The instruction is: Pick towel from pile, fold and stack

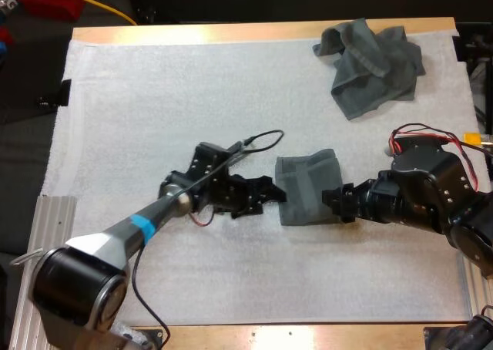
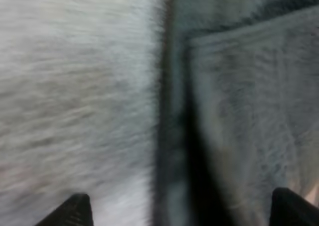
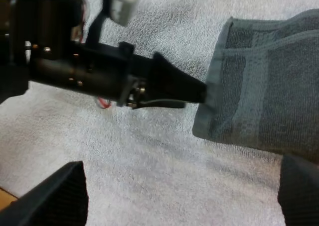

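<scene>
A folded towel (image 1: 308, 186) is laid flat on the white mat (image 1: 154, 119) at the centre of the high view, between the two tools. The left tool (image 1: 273, 192) is held at its left edge, fingers (image 2: 75, 212) spread apart over the hem. The right tool (image 1: 333, 202) is held high above the right edge, fingers (image 3: 55, 196) likewise apart. A crumpled towel (image 1: 373, 61) is seen at the upper right, well apart.
</scene>
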